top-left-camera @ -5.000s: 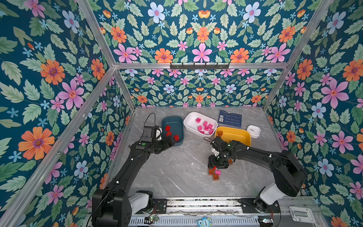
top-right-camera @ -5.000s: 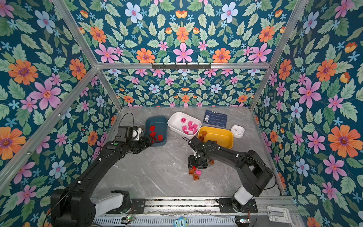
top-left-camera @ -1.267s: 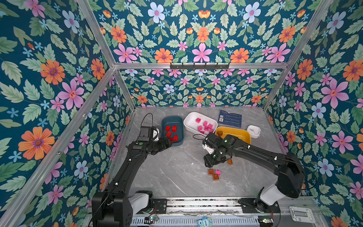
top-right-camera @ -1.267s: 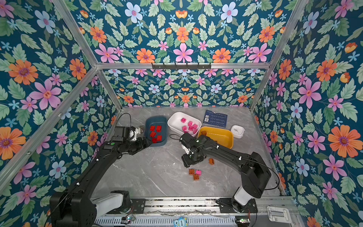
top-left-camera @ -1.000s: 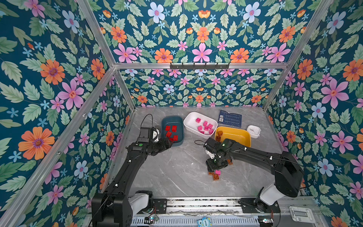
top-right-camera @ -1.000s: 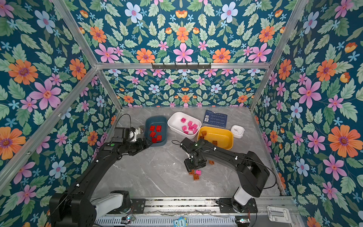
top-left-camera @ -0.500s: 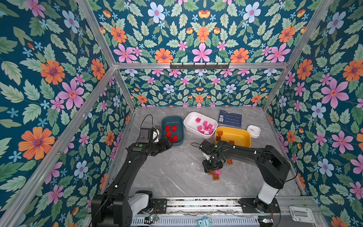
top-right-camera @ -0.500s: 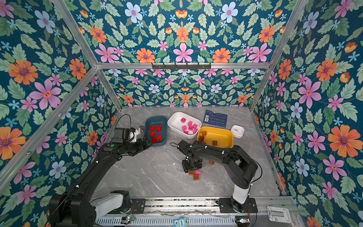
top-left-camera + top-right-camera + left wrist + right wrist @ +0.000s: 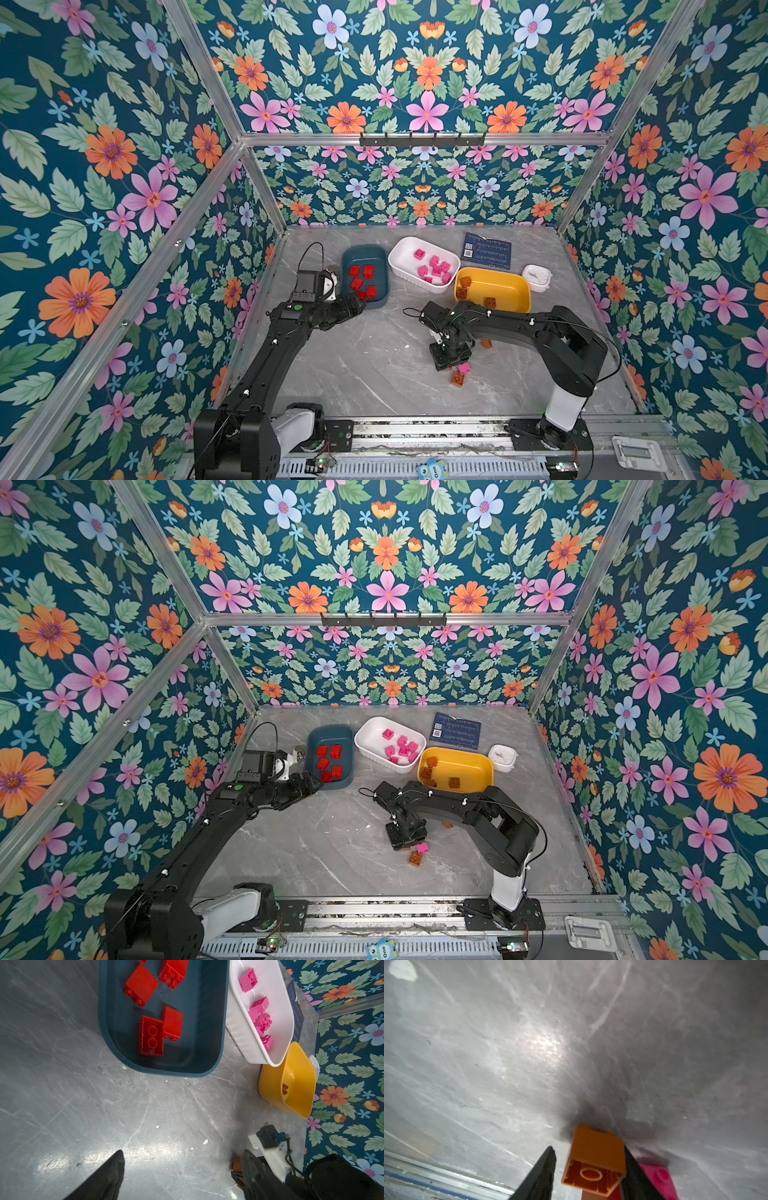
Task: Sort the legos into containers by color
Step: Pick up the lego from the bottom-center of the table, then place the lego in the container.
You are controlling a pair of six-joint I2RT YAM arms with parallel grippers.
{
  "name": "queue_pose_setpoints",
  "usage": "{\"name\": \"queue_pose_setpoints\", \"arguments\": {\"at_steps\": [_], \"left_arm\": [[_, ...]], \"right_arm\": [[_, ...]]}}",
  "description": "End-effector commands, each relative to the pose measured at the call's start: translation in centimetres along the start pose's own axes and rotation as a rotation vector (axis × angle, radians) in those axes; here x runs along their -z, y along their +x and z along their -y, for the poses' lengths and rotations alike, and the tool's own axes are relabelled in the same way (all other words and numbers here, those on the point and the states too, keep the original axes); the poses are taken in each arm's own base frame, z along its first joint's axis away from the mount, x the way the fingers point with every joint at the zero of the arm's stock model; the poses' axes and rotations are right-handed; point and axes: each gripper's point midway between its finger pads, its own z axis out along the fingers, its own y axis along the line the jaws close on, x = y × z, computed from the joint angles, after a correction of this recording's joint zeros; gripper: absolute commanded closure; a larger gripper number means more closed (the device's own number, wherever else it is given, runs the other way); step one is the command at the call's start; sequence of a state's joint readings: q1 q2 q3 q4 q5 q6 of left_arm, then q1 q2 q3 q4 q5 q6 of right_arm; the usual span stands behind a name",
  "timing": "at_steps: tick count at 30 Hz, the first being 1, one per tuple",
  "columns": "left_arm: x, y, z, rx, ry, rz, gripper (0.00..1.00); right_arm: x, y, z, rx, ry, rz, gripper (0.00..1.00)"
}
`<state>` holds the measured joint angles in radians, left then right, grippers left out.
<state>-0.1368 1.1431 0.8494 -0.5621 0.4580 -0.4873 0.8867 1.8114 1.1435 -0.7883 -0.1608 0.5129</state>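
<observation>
Marble counter (image 9: 357, 374) spreads bare toward nine o'clock of the right hand (image 9: 587, 1149), its jaws flanking an orange brick (image 9: 598, 1155), grip uncertain; left hand (image 9: 182, 1152) gapes empty.

The middle of the surface (image 9: 365, 365) lies bare between the two arms, leaving open passage from front to back. Along the back edge the teal bin (image 9: 365, 251), white bin (image 9: 405, 262) and yellow bin (image 9: 507, 291) stand close together with hardly a gap. A card (image 9: 486, 251) and a dish (image 9: 536, 277) fill the corner behind them. The right arm (image 9: 519, 328) lies across the front of the yellow bin. A pink brick (image 9: 464, 368) and a brown-orange brick (image 9: 458, 378) crowd the right claw (image 9: 588, 1148).
</observation>
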Motion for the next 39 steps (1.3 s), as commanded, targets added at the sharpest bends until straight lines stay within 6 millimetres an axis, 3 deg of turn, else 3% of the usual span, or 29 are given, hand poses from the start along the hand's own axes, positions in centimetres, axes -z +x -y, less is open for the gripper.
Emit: {"name": "queue_pose_setpoints", "arguments": {"at_steps": [1, 8, 15, 19, 21, 26, 31, 36, 39], "left_arm": [[0.0, 0.2, -0.2, -0.012, -0.006, -0.005, 0.12], [0.0, 0.3, -0.3, -0.011, -0.008, -0.008, 0.12], [0.0, 0.0, 0.3, -0.006, 0.017, -0.003, 0.12], [0.2, -0.7, 1.2, 0.002, 0.051, 0.01, 0.12], [0.1, -1.0, 1.6, 0.013, 0.075, 0.015, 0.12], [0.1, -1.9, 2.9, 0.048, 0.143, 0.041, 0.12], [0.1, -2.5, 4.2, 0.083, 0.208, 0.059, 0.12], [0.2, -2.7, 4.4, 0.083, 0.21, 0.059, 0.13], [0.3, -2.7, 4.4, 0.079, 0.206, 0.061, 0.13]], "right_arm": [[-0.1, -0.1, 0.5, -0.002, 0.036, -0.003, 0.56], [0.3, -0.2, 1.1, 0.021, 0.085, -0.008, 0.72], [4.6, -1.7, 2.2, 0.01, 0.075, 0.091, 0.73], [7.4, -3.6, 5.0, -0.046, 0.056, 0.167, 0.73], [9.8, -4.8, 6.7, -0.068, 0.042, 0.235, 0.73], [12.4, -7.9, 11.4, -0.122, 0.048, 0.321, 0.73], [12.2, -12.2, 15.4, -0.187, 0.033, 0.381, 0.74], [11.7, -16.6, 17.6, -0.204, 0.024, 0.412, 0.73], [10.8, -18.3, 18.2, -0.206, 0.024, 0.402, 0.67]]}}
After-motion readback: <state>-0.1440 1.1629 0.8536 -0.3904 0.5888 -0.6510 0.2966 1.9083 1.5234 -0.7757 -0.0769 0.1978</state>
